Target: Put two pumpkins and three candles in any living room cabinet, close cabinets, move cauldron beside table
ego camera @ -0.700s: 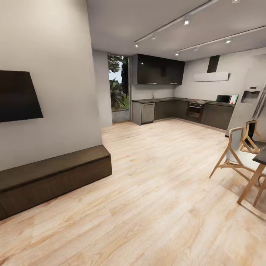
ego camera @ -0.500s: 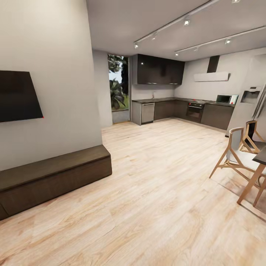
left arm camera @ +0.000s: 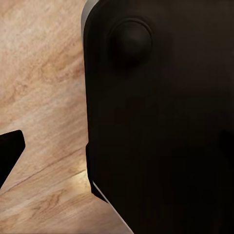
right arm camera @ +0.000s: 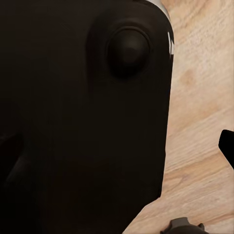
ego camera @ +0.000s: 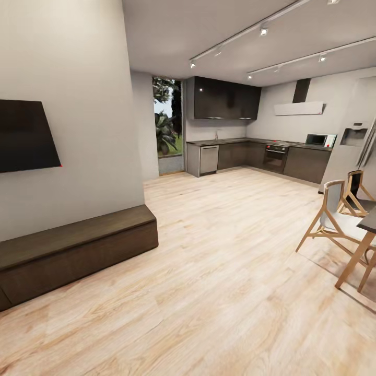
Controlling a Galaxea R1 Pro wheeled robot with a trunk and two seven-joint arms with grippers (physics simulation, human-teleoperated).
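Below the wall-mounted TV (ego camera: 26, 136) sits the closed cabinet (ego camera: 78, 250), so swing the base slowly away from it to find the pumpkins and candles; you cannot tell either gripper's opening here.

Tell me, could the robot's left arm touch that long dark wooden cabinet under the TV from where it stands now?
Probably not. The cabinet sits well off across bare wood floor, against the wall under the TV. Nothing blocks the way, so the robot would likely have to roll closer first.
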